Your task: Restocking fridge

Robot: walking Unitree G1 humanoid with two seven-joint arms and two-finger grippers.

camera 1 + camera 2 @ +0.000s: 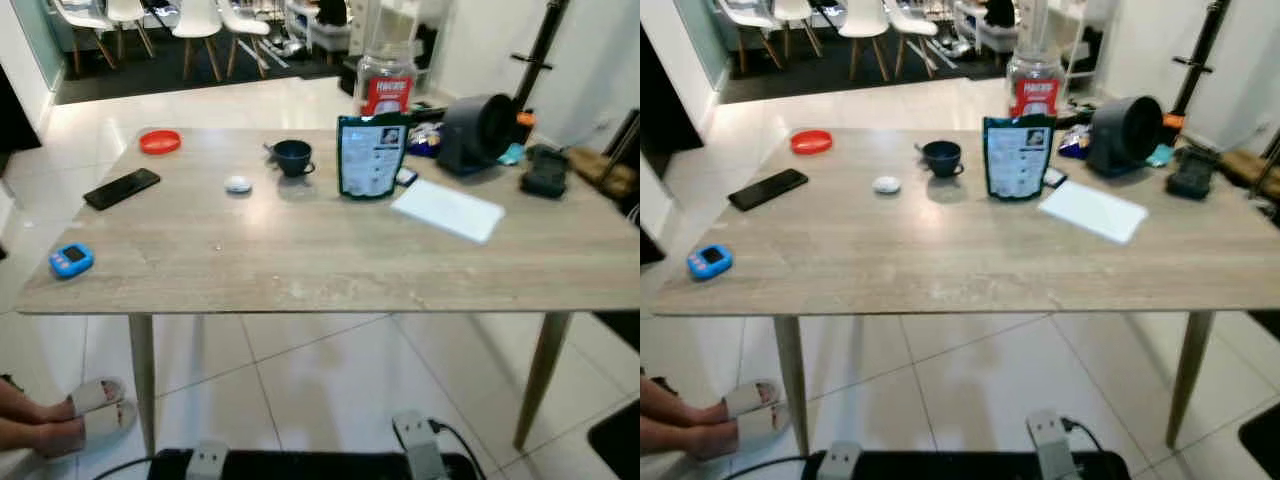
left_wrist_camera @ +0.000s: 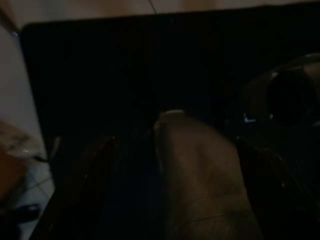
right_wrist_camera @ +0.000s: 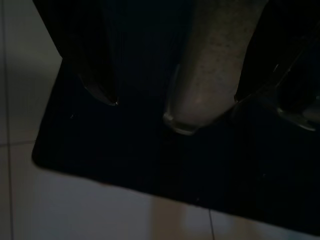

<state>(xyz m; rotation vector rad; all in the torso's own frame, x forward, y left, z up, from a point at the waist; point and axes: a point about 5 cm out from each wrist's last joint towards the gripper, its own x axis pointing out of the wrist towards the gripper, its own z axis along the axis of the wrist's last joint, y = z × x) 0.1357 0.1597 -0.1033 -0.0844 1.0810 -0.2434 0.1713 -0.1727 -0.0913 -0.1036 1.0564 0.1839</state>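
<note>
- A pale wood-grain table [image 1: 330, 270] stands on white floor tiles, seen from the head camera looking down at it
- A printed standing pouch [image 1: 371, 157] sits upright near the middle of the table's far half; it looks like the grocery item for restocking
- Just left of the pouch is a dark blue cup [image 1: 292, 156], and left of the cup a small white oval object [image 1: 238, 184]
- Farther left of the pouch lie a black phone [image 1: 121, 188] and a red lid [image 1: 160, 142]; a small blue device [image 1: 71, 260] sits at the table's left edge
- Right of the pouch lies a flat white rectangular slab [image 1: 448, 210], with a dark round fan [image 1: 478, 130] behind it
- Behind the pouch stands a clear jar with a red label [image 1: 386, 88]
- Below the table's left corner, a person's feet in pale slippers [image 1: 95, 409] rest on the tiles
- Left gripper [image 2: 172, 145] hangs in deep shade over a black mat; whether its fingers are spread cannot be told
- Right gripper [image 3: 172, 100] hangs over the black mat [image 3: 125, 145] and pale tile; its finger spacing cannot be told either
</note>
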